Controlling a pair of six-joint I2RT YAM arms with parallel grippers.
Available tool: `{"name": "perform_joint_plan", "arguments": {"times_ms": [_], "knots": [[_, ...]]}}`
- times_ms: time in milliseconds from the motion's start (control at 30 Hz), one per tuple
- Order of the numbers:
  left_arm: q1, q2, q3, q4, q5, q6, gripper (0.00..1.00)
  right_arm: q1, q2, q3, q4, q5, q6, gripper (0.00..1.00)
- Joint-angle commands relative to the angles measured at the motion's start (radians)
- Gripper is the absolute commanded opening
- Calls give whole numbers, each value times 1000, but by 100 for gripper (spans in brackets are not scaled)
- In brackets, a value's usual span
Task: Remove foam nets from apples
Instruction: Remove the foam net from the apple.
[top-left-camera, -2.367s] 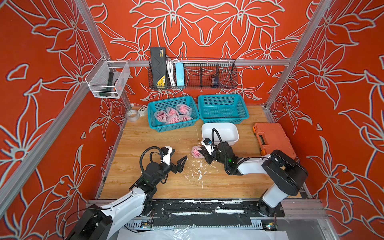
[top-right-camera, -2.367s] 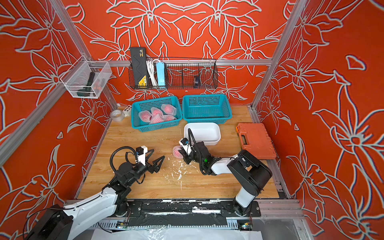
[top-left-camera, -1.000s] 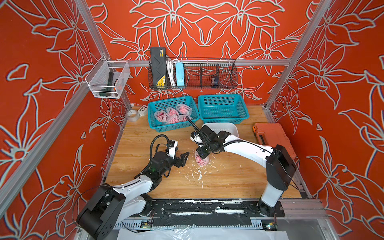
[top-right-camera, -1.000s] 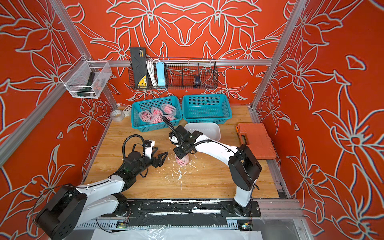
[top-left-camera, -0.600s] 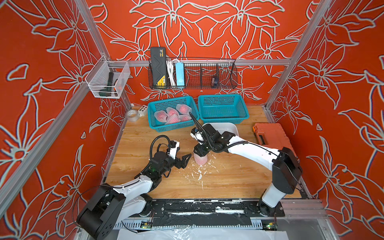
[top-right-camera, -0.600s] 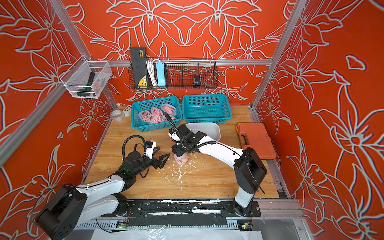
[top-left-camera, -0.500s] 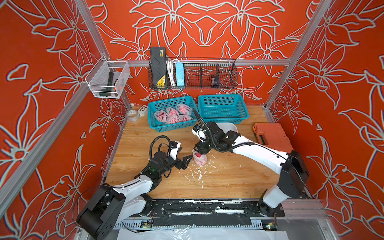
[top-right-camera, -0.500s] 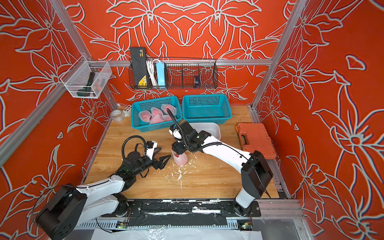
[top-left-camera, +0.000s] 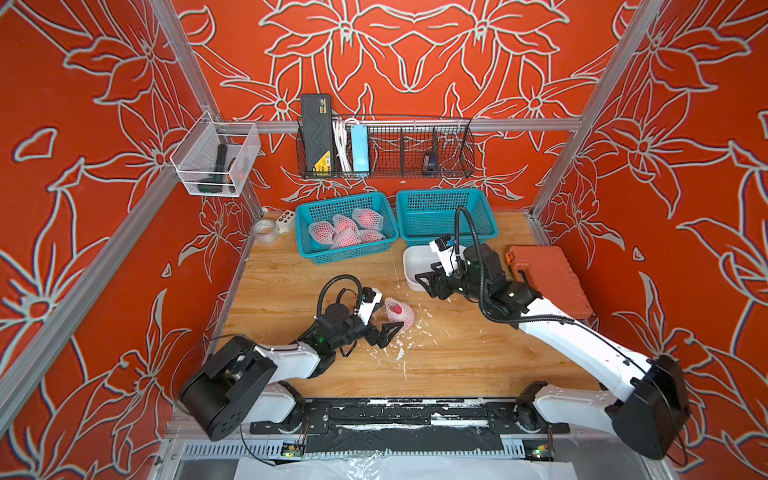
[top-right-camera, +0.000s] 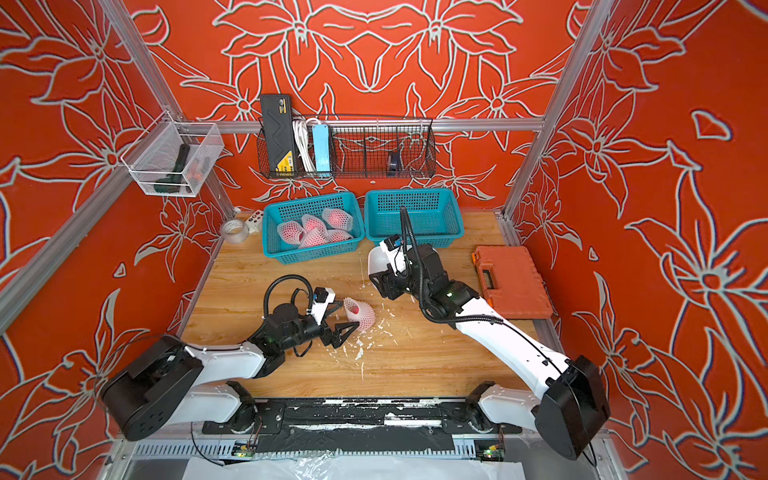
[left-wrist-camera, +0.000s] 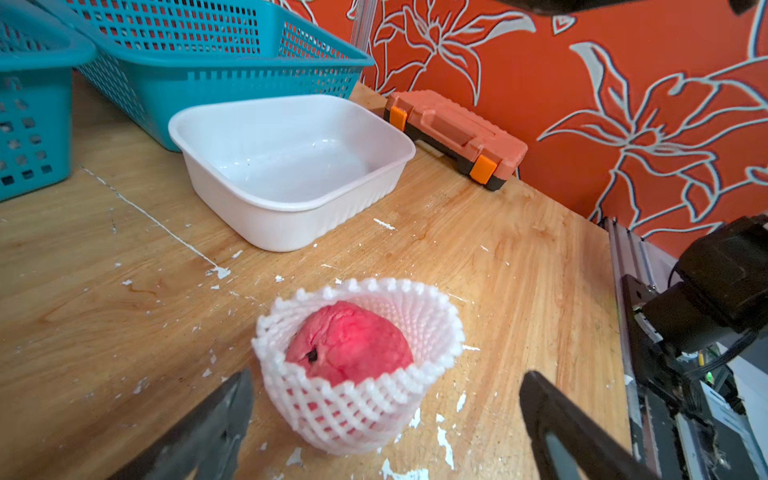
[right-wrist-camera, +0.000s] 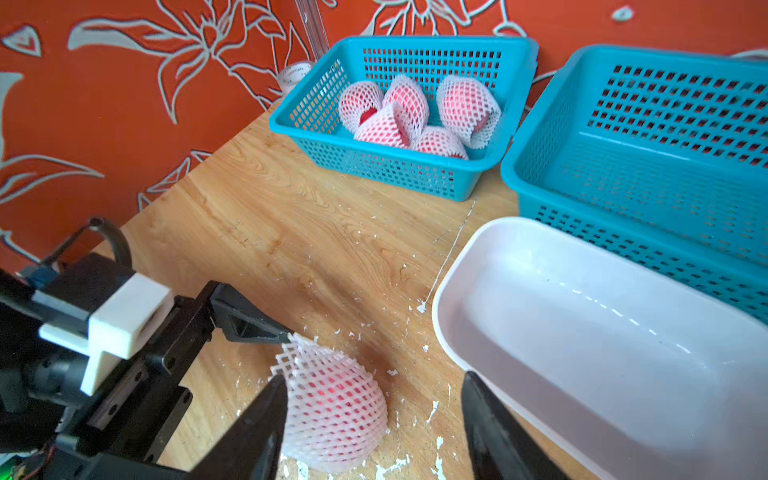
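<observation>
My left gripper (top-left-camera: 388, 316) stands wide open, its jaws on either side of the foam net's (left-wrist-camera: 357, 399) open mouth. One tip is right at the rim in the right wrist view, and nothing is gripped. The apple (left-wrist-camera: 349, 340) shows red inside that net, which lies on the table (top-left-camera: 291, 282). My right gripper (top-left-camera: 428, 284) is parted and empty at the white tray's (top-left-camera: 409, 259) edge. More netted apples (top-left-camera: 345, 232) sit in the left-hand basket (top-left-camera: 305, 249).

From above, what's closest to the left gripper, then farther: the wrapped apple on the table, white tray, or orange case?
1. Wrapped apple, right at the left gripper.
2. White tray, farther back, toward the baskets.
3. Orange case, far right edge.
</observation>
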Motion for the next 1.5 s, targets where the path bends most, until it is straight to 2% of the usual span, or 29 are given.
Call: {"name": "perform_joint_plan", "arguments": {"times_ms": [0, 200, 367, 400, 467, 600, 633, 700, 800, 900, 1000, 1033, 1100, 1167, 1233, 1267, 1300, 1333, 1367, 1467], "knots": [[-7, 76, 36, 118, -10, -18, 97, 1, 15, -72, 144, -50, 22, 67], [-7, 197, 125, 142, -7, -15, 97, 1, 9, -167, 264, -39, 6, 67], [-7, 268, 168, 165, 0, 1, 80, 1, -11, -232, 344, -3, -4, 66], [-7, 275, 180, 154, 5, 8, 76, 1, -25, -256, 375, 11, -1, 66], [-7, 274, 192, 144, 22, 20, 57, 1, -71, -309, 421, 57, -1, 66], [-7, 242, 201, 102, 27, 44, 42, 1, -177, -418, 504, 160, -5, 66], [-7, 237, 210, 81, 36, 52, 36, 0, -204, -453, 542, 188, -9, 67], [-7, 232, 225, 49, 48, 66, 16, -1, -243, -500, 588, 244, -9, 69], [-7, 208, 242, 14, 75, 67, 5, -3, -251, -525, 601, 284, -22, 69], [-4, 164, 247, 14, 87, 27, 0, -3, -235, -524, 594, 301, -22, 69], [7, 158, 294, -32, 149, -25, 0, -5, -239, -525, 598, 303, -14, 69], [-4, 156, 338, -135, 112, 2, 0, -5, -243, -526, 597, 305, -16, 70], [-61, 154, 431, -373, -76, 107, 0, -5, -245, -529, 593, 316, -17, 69], [-45, 150, 425, -356, 22, 121, 0, -5, -245, -532, 594, 325, -15, 70], [32, 144, 341, -139, 173, -48, 0, -5, -246, -534, 597, 325, -17, 69], [49, 148, 330, -104, 179, -100, 0, -5, -246, -534, 597, 325, -17, 69], [37, 147, 369, -222, 113, -60, 0, -5, -248, -533, 596, 325, -17, 70], [-6, 155, 439, -397, -2, 40, 0, -5, -249, -533, 594, 325, -17, 70], [-31, 171, 486, -490, -49, 102, 0, -5, -250, -535, 595, 325, -17, 69], [-25, 197, 563, -610, 32, 118, 0, -5, -249, -538, 601, 327, -15, 69]]}}
